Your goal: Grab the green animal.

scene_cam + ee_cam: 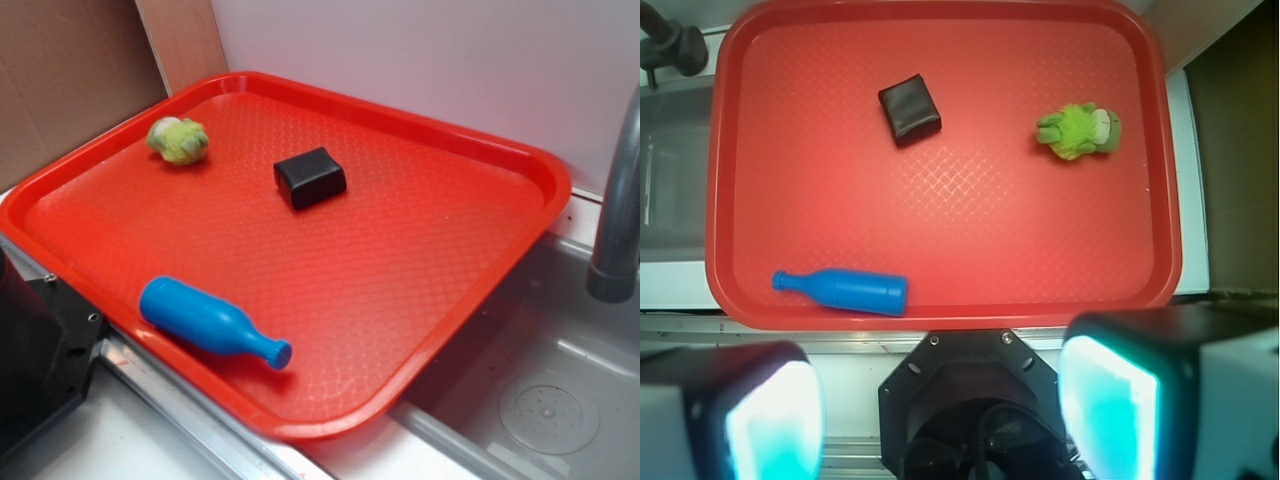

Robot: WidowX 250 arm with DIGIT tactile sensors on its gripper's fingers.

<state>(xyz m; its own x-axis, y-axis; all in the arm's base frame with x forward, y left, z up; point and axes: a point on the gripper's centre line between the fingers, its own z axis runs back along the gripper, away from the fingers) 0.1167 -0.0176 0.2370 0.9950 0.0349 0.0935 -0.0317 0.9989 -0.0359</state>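
The green animal (179, 140) is a small fuzzy yellow-green plush with cream patches, lying in the far left corner of the red tray (480, 290). In the wrist view it (1080, 131) lies at the tray's upper right. My gripper (940, 420) hangs high above the tray's near edge, over the robot's black base, far from the plush. Its two fingers (1110, 410) stand wide apart with nothing between them. The gripper itself does not show in the exterior view.
A black block (310, 177) sits mid-tray and also shows in the wrist view (909, 108). A blue bottle-shaped toy (210, 322) lies by the near rim and shows in the wrist view (845, 290). The robot base (40, 350) stands at the left; a sink and grey faucet (618, 200) are at the right.
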